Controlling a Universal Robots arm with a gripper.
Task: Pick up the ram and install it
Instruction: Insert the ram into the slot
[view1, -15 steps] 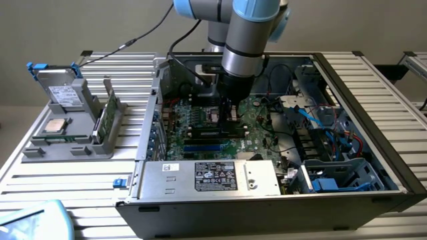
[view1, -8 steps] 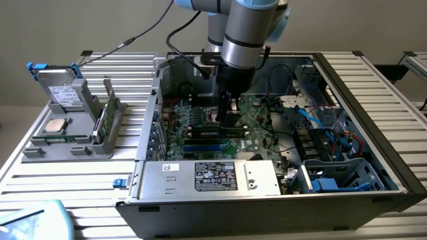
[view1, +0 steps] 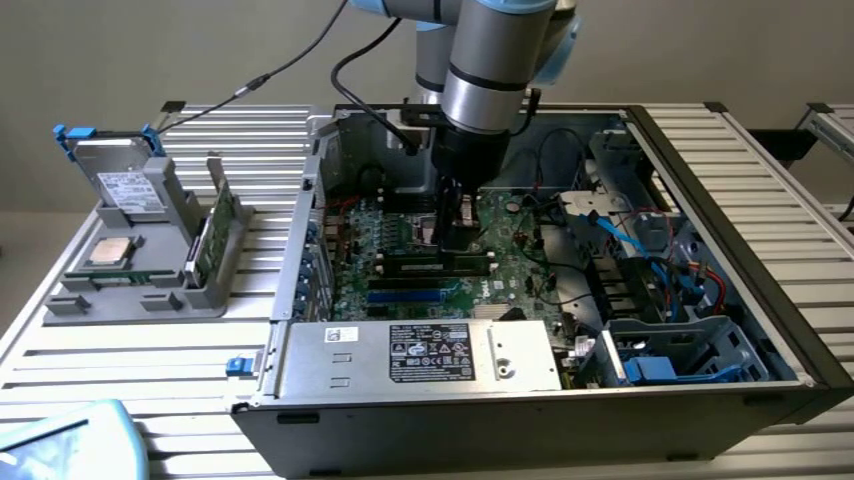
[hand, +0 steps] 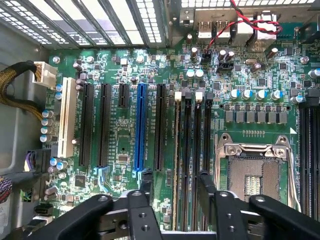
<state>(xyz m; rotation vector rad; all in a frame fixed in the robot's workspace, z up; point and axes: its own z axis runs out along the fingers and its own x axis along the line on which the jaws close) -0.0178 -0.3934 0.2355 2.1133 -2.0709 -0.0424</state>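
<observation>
In the exterior view my gripper (view1: 461, 238) reaches down into the open computer case (view1: 747, 200), just above the motherboard (view1: 400, 235) and its long black memory slots (view1: 434, 266). In the wrist view the gripper (hand: 175, 176) is open, with its two black fingertips (hand: 146, 176) apart on either side of the slot row. Nothing is held between them. Centred between the fingers, the ram (hand: 176, 150) shows as a slim green edge standing in the outermost slot, beside the black slots (hand: 197, 150) with white latches.
A bare CPU socket (hand: 255, 172) lies beside the slots, and several expansion slots, one of them blue (hand: 140, 125), lie on the other side. The power supply (view1: 420, 352) fills the left of the case front. At the exterior view's left, a grey rack (view1: 140, 270) holds upright green boards and a drive.
</observation>
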